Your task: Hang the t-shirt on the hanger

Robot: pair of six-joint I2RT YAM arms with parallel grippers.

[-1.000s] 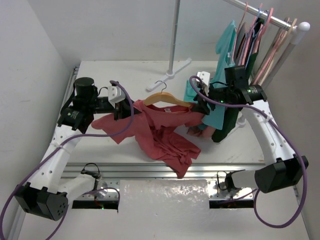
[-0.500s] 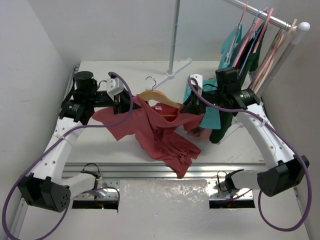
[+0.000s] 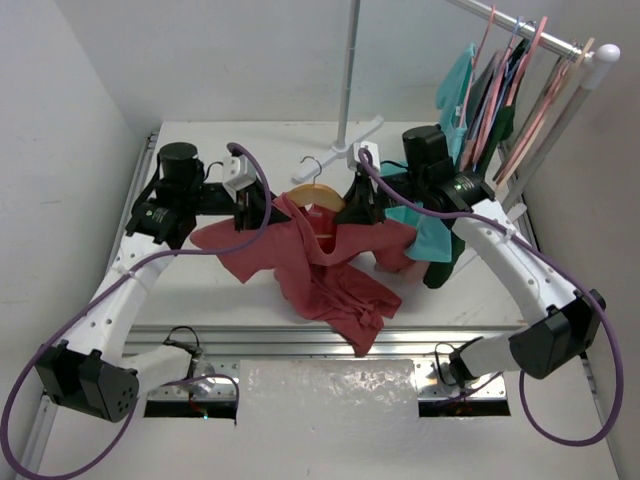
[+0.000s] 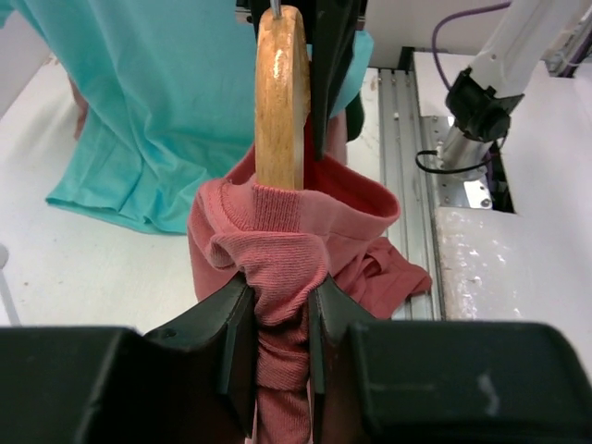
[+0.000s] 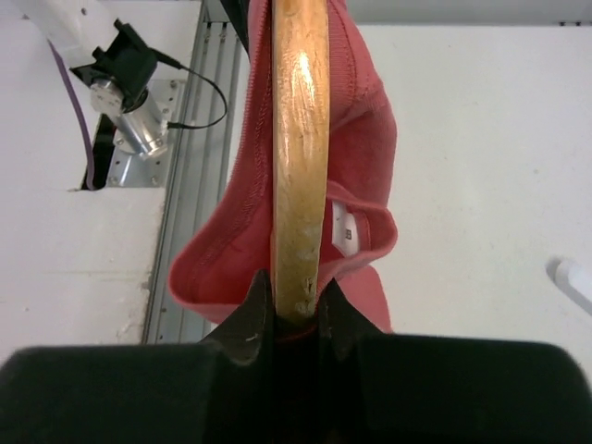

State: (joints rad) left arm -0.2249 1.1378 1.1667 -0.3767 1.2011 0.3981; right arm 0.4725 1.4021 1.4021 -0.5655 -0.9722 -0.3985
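partly, the hanger sits inside the t-shirt collar.

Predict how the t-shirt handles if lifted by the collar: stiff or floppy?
Likely floppy: the t-shirt sags in loose folds below the hanger. Probably light for its size: it bunches thin where the left gripper pinches it. The ribbed collar may catch on the hanger rather than slide.

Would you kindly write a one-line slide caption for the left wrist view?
The left gripper pinches the t-shirt collar draped over one end of the hanger, teal shirt behind.
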